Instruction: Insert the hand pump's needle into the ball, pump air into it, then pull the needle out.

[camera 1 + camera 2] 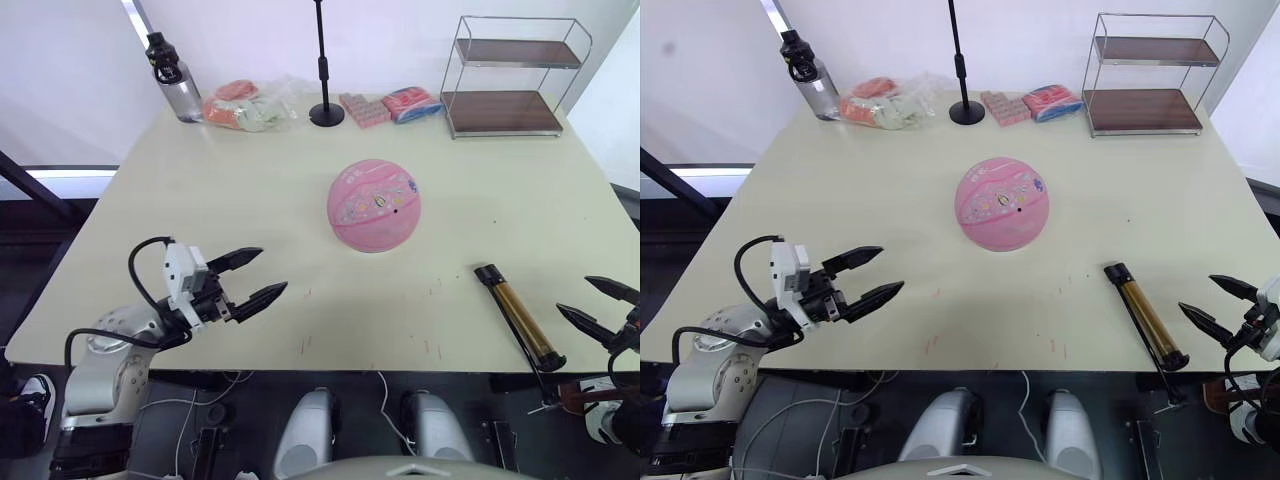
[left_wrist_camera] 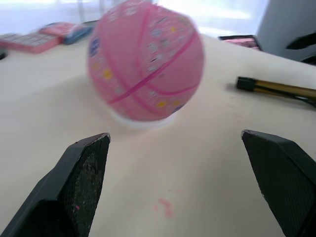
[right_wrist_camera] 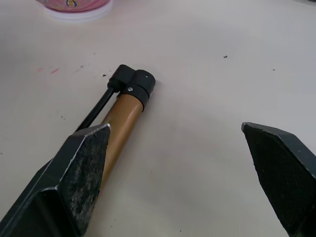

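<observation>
Pump (image 1: 518, 315) lies just beside the gaping, empty right pincer (image 1: 597, 305).

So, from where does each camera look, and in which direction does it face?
Left eye view: on the head, looking forward and down at the table; both open grippers show, left gripper, right gripper.
Right eye view: beside it, same scene.
Left wrist view: along its own fingers toward the ball.
Right wrist view: along its own fingers at the hand pump.
Both wrist views share ball and pump.
</observation>
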